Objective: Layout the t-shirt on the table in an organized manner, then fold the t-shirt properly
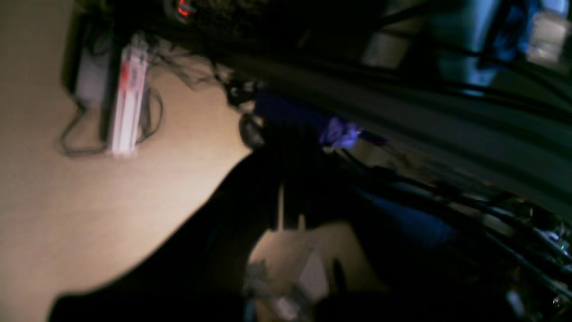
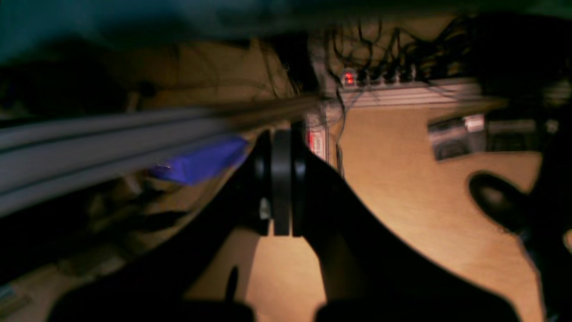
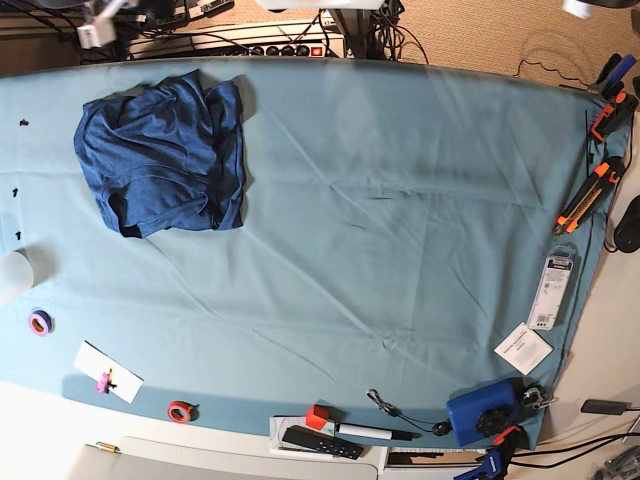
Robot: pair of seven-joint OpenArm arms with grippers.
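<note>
The t-shirt [image 3: 165, 152] lies crumpled in a dark blue heap at the far left corner of the table [image 3: 400, 230], which is covered in light teal cloth. Both grippers show at the top edge of the base view. In the right wrist view my right gripper [image 2: 282, 179] is shut with its dark pads pressed together and nothing between them, over tan floor beside the table frame. The blurred left wrist view shows my left gripper [image 1: 286, 197] as dark fingers closed to a thin slit, also over the floor and holding nothing. Both grippers are off the table, away from the t-shirt.
Orange utility knives [image 3: 590, 195] and a packaged item [image 3: 553, 290] lie along the right edge. A blue box [image 3: 483, 412], a marker [image 3: 365, 432] and tape rolls [image 3: 180, 410] sit along the near edge. A power strip [image 3: 285, 47] with cables lies behind the table.
</note>
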